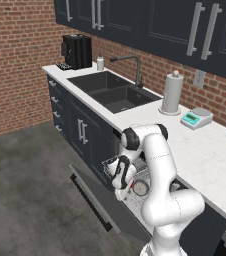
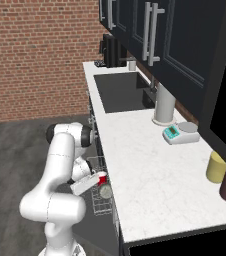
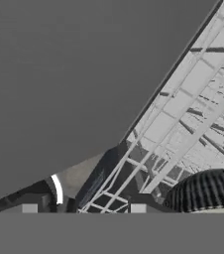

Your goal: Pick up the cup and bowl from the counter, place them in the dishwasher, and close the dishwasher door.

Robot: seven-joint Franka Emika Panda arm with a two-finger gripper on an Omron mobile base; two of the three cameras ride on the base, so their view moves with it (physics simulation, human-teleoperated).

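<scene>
Gripper (image 2: pixel 101 181), low over the dishwasher's wire rack (image 1: pixel 112 165); bowl (image 1: pixel 141 188) and cup (image 2: pixel 102 178) lay just beside it. Its opening could not be told; nothing visibly held.

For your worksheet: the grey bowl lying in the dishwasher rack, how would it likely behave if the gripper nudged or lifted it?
The bowl looks metallic, so probably rigid. It is shallow and round, so a nudge might rock or slide it on the wire rack. Its outside looks ribbed, but it could still slip in a pinch.
</scene>
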